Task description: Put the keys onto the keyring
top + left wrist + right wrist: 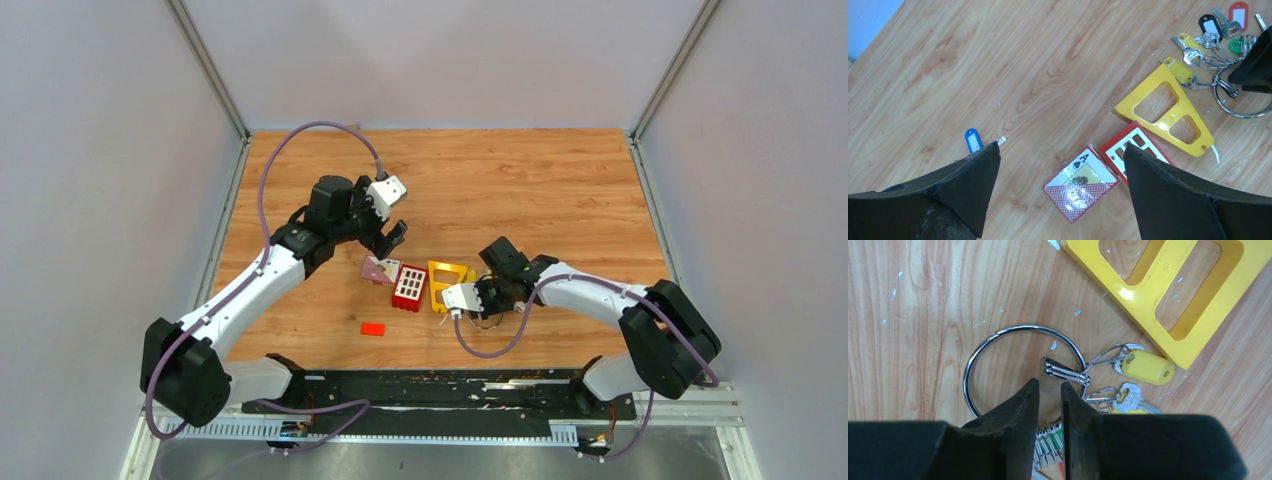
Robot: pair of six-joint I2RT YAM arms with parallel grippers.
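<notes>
The keyring (998,337), a thin silver ring, lies on the wood by the yellow frame's corner. Several wire clips hang on it, carrying keys: a yellow-headed one (1147,367) and a silver one (1133,397). My right gripper (1049,385) stands over the ring's far arc, its jaws drawn to a narrow gap with the ring's clips between them. In the left wrist view the bunch of keys (1208,40) fans out beside the keyring (1243,107). A lone blue-headed key (973,140) lies by my left fingertip. My left gripper (1062,150) hovers wide open above the card pack, holding nothing.
A yellow triangular frame (445,280) lies mid-table, with a red-and-white tray (409,288) beside it. Left of that lies a pack of playing cards (1080,185). A small red block (373,328) sits nearer the arms' bases. Grey walls enclose the table.
</notes>
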